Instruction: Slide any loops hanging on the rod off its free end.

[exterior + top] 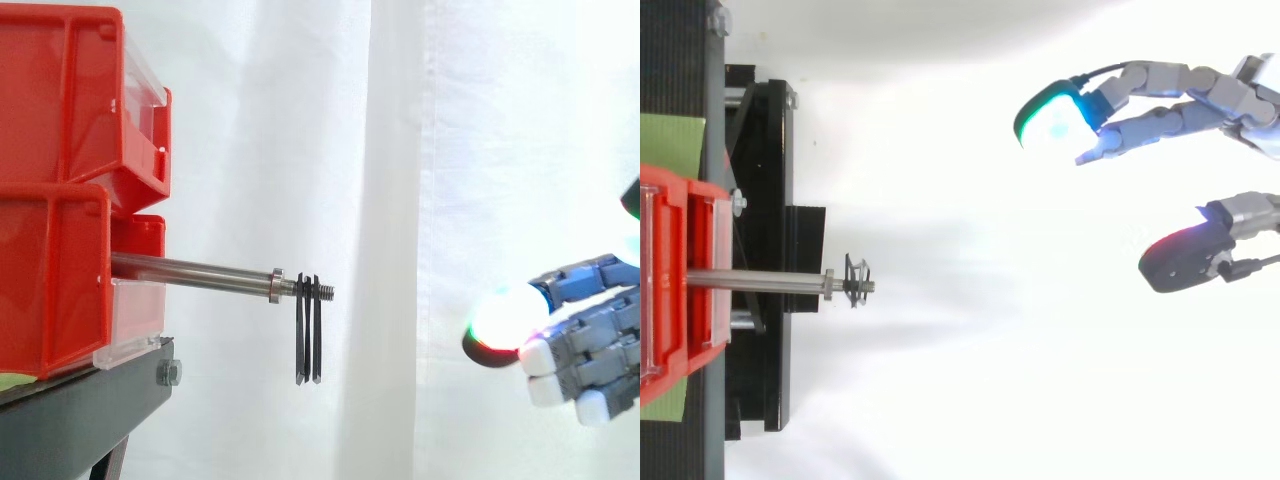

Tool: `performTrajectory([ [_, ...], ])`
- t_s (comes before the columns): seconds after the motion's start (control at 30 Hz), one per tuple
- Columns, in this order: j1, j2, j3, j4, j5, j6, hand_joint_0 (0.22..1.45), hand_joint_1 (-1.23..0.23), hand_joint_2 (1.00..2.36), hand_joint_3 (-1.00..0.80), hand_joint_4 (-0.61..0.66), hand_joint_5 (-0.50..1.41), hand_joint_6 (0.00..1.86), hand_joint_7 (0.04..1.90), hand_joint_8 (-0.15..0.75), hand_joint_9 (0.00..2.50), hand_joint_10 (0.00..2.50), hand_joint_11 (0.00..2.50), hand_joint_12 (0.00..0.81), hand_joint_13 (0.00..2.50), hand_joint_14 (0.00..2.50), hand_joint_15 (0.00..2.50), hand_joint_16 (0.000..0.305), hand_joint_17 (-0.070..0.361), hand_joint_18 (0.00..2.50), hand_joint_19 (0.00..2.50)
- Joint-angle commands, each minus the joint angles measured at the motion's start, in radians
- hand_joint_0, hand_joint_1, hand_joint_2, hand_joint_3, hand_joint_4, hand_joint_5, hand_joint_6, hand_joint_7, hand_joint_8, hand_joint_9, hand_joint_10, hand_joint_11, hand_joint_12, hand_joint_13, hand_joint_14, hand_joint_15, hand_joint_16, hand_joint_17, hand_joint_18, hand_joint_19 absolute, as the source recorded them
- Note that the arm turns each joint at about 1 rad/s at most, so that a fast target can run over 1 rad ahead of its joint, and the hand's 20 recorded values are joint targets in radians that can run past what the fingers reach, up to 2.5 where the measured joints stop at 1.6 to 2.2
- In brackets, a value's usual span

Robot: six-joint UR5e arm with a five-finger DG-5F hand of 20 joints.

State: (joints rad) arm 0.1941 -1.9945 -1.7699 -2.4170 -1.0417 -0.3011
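Observation:
A steel rod (195, 269) sticks out to the right from the red bins (60, 190). Three thin black loops (308, 335) hang close together near the rod's threaded free end (326, 291), just past a metal collar. In the top view the loops (855, 279) sit at the rod's tip. My hand (590, 340) is at the right, well clear of the rod and somewhat lower, its fingers (1140, 100) stretched toward the left and the thumb (1185, 258) apart from them. It is open and holds nothing.
The bins stand stacked on a black stand (90, 410) at the left. A white curtain (400, 150) hangs behind. Open room lies between the rod's end and my hand.

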Motion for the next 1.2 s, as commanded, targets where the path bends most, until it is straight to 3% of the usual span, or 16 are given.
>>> performTrajectory([
  [0.0,-0.007,-0.030,0.047,0.022,0.000,-0.006,0.54,-0.66,1.00,-0.48,0.33,-0.16,0.50,0.83,0.277,0.59,0.00,0.09,0.390,0.64,0.01,0.23,0.057,0.128,0.62,0.47],
  [0.07,-0.013,-0.038,0.084,-0.016,-0.001,-0.007,0.54,-0.66,1.00,-0.48,0.33,-0.16,0.50,0.83,0.279,0.59,0.00,0.08,0.391,0.64,0.01,0.23,0.057,0.128,0.62,0.48],
  [0.2,-0.013,-0.040,0.103,-0.037,0.003,-0.038,0.54,-0.65,1.00,-0.48,0.33,-0.16,0.50,0.83,0.278,0.59,0.00,0.08,0.390,0.65,0.01,0.22,0.057,0.128,0.63,0.48],
  [0.3,-0.013,-0.063,0.103,-0.021,0.008,-0.050,0.54,-0.65,1.00,-0.48,0.33,-0.16,0.50,0.83,0.278,0.59,0.00,0.09,0.390,0.65,0.01,0.23,0.057,0.128,0.63,0.47],
  [0.4,-0.016,-0.112,0.124,0.013,0.005,-0.024,0.54,-0.65,1.00,-0.48,0.33,-0.16,0.50,0.83,0.279,0.59,0.00,0.08,0.389,0.65,0.01,0.23,0.057,0.128,0.63,0.48],
  [0.53,-0.019,-0.121,0.147,0.009,-0.001,-0.015,0.55,-0.65,1.00,-0.48,0.34,-0.16,0.50,0.83,0.279,0.59,0.00,0.08,0.390,0.65,0.01,0.23,0.057,0.128,0.63,0.49],
  [0.73,-0.001,-0.122,0.184,0.050,0.008,-0.090,0.55,-0.65,1.00,-0.48,0.33,-0.16,0.50,0.83,0.278,0.59,0.00,0.09,0.390,0.65,0.01,0.23,0.057,0.129,0.63,0.48],
  [0.9,0.007,-0.127,0.187,0.059,0.011,-0.139,0.55,-0.65,1.00,-0.48,0.34,-0.16,0.50,0.83,0.278,0.59,0.00,0.09,0.389,0.65,0.01,0.24,0.057,0.129,0.64,0.49],
  [1.0,0.010,-0.162,0.188,0.061,0.008,-0.130,0.55,-0.65,1.00,-0.48,0.33,-0.16,0.50,0.83,0.278,0.59,0.00,0.08,0.390,0.65,0.01,0.23,0.058,0.129,0.64,0.49],
  [1.03,0.011,-0.194,0.188,0.064,0.006,-0.119,0.55,-0.65,1.00,-0.48,0.33,-0.16,0.50,0.83,0.278,0.59,0.00,0.09,0.390,0.65,0.01,0.23,0.058,0.129,0.64,0.49],
  [1.07,0.011,-0.194,0.188,0.064,0.006,-0.119,0.55,-0.65,1.00,-0.48,0.34,-0.16,0.50,0.83,0.277,0.59,0.00,0.09,0.390,0.65,0.01,0.23,0.058,0.129,0.64,0.49],
  [1.13,0.015,-0.253,0.210,0.067,0.002,-0.076,0.55,-0.65,1.00,-0.48,0.33,-0.16,0.50,0.83,0.277,0.59,0.00,0.08,0.391,0.65,0.01,0.23,0.058,0.130,0.64,0.49],
  [1.17,0.015,-0.260,0.218,0.062,0.000,-0.066,0.55,-0.65,1.00,-0.48,0.33,-0.16,0.50,0.83,0.278,0.59,0.00,0.08,0.391,0.65,0.01,0.23,0.058,0.130,0.64,0.50],
])
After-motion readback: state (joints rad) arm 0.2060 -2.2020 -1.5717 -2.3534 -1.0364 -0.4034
